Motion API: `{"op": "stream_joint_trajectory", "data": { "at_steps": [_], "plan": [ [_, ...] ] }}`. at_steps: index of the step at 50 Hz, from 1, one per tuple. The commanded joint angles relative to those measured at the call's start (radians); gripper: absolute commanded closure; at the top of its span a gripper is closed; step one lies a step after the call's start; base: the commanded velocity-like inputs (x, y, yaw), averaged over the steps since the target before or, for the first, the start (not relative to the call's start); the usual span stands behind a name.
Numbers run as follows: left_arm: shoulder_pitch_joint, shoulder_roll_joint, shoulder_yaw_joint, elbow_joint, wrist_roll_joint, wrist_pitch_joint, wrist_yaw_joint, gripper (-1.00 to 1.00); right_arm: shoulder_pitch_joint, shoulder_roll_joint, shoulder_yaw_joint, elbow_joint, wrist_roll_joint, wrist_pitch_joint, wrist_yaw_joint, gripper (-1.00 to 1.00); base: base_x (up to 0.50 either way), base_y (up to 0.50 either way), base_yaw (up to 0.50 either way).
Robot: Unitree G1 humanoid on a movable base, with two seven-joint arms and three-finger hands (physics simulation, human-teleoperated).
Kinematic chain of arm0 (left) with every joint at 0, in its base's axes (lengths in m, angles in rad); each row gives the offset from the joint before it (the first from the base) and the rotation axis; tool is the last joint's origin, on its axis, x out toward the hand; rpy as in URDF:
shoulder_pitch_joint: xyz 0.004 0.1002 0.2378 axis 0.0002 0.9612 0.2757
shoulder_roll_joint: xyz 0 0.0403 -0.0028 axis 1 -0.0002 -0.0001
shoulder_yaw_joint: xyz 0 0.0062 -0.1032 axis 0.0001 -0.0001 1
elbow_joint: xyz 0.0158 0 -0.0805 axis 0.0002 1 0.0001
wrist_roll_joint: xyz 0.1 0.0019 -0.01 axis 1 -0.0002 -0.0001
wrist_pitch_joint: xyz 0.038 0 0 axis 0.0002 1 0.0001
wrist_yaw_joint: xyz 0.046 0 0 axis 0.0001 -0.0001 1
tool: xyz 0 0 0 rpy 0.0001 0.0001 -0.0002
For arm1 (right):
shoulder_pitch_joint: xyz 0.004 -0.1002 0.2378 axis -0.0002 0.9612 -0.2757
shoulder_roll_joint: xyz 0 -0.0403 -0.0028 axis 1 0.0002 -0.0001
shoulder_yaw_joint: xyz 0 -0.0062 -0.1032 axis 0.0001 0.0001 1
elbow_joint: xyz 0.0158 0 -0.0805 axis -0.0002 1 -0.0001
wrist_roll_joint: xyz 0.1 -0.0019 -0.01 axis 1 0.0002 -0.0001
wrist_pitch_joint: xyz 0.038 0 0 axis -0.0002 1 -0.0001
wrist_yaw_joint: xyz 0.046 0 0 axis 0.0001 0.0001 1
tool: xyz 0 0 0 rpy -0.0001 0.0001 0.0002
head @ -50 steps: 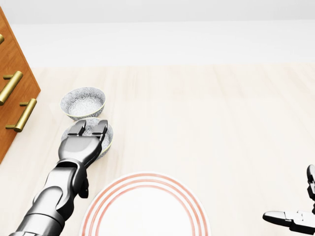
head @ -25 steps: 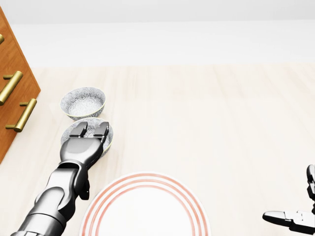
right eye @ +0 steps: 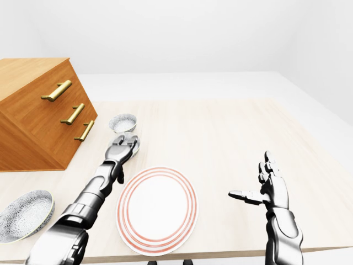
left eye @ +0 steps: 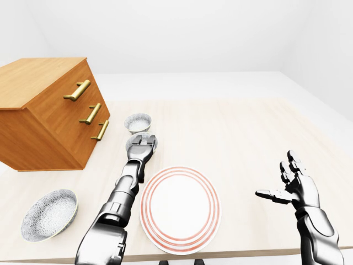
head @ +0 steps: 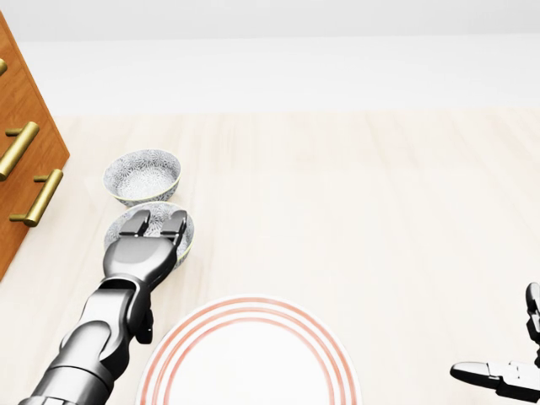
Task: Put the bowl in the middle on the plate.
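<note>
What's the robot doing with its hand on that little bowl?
The robot's left hand reaches onto the patterned grey-white bowl in the middle of three, fingers over its rim; whether they grip it is unclear. That bowl sits on the pale wooden table, not yet on the white plate with red rings nearby. The right hand hangs open off to the right, touching nothing.

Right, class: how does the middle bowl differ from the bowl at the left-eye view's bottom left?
The middle bowl sits under the left hand; the bottom-left bowl stands untouched. The middle bowl is close to the plate; the bottom-left bowl lies farther left. Both are patterned grey-white.
</note>
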Motion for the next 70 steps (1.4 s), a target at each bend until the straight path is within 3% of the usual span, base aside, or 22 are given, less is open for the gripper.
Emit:
{"op": "stream_joint_trajectory", "data": {
  "at_steps": [1,8,10,16,17,18,19,20,21,22,23,41,55,64,67,70],
  "plan": [
    [0.000,0.002,0.002,-0.004,0.002,0.001,-0.006,-1.00,-0.001,0.001,0.002,-0.004,-0.002,0.003,-0.003,-1.00,0.00,0.00,0.00],
    [0.005,0.002,0.004,-0.010,-0.001,0.003,-0.010,-1.00,0.002,0.003,0.001,-0.012,-0.001,0.009,-0.003,-1.00,0.00,0.00,0.00],
    [0.009,0.002,0.003,-0.019,0.000,0.006,-0.017,-1.00,-0.003,-0.001,-0.001,0.010,0.000,-0.007,0.001,-1.00,0.00,0.00,0.00],
    [0.011,0.000,0.003,-0.018,0.001,0.005,-0.015,-1.00,-0.001,0.002,0.001,-0.007,-0.001,0.006,-0.003,-1.00,0.00,0.00,0.00],
    [0.011,0.000,0.003,-0.018,0.000,0.005,-0.014,-0.91,-0.001,0.002,0.001,-0.009,-0.001,0.007,-0.003,-1.00,0.00,0.00,0.00],
    [0.011,0.000,0.003,-0.018,0.000,0.005,-0.014,-0.51,0.000,0.002,0.001,-0.010,0.000,0.008,-0.003,-1.00,0.00,0.00,0.00],
    [0.011,-0.001,0.002,-0.016,0.000,0.003,-0.013,0.16,0.001,0.000,-0.002,-0.011,0.002,0.010,-0.001,-1.00,0.00,0.00,0.00],
    [0.011,-0.001,0.002,-0.016,0.000,0.003,-0.013,0.16,0.001,0.000,-0.002,-0.012,0.002,0.010,-0.001,-1.00,0.00,0.00,0.00],
    [0.010,-0.001,0.002,-0.014,0.000,0.001,-0.009,0.65,-0.003,-0.001,-0.002,0.000,0.001,0.002,0.000,-1.00,0.00,0.00,0.00],
    [0.011,-0.002,0.001,-0.015,0.001,0.000,-0.010,0.93,-0.004,0.000,-0.001,0.001,0.001,0.002,-0.002,-1.00,0.00,0.00,0.00],
    [0.012,-0.002,0.001,-0.016,0.001,0.001,-0.010,1.00,-0.005,-0.001,0.000,0.002,0.001,0.001,-0.003,-1.00,0.00,0.00,0.00],
    [0.020,-0.009,0.000,-0.024,-0.001,-0.001,-0.008,1.00,-0.005,-0.002,0.000,0.009,0.008,-0.013,0.003,-1.00,0.00,0.00,0.00],
    [0.059,-0.020,0.005,-0.089,-0.020,-0.010,-0.024,1.00,0.005,0.003,-0.004,-0.025,0.008,0.010,0.006,-1.00,0.00,0.00,0.00],
    [0.127,-0.023,0.022,-0.284,-0.062,-0.012,-0.104,1.00,-0.001,0.002,-0.002,0.002,0.005,-0.010,0.008,-1.00,0.00,0.00,0.00],
    [0.141,-0.027,0.027,-0.349,-0.067,-0.007,-0.135,1.00,0.005,0.003,-0.003,-0.021,0.007,0.007,0.006,-1.00,0.00,0.00,0.00],
    [0.148,-0.029,0.033,-0.393,-0.069,-0.002,-0.149,1.00,0.005,0.004,-0.005,-0.014,0.006,0.001,0.008,-1.00,0.00,0.00,0.00]
  ]
}}
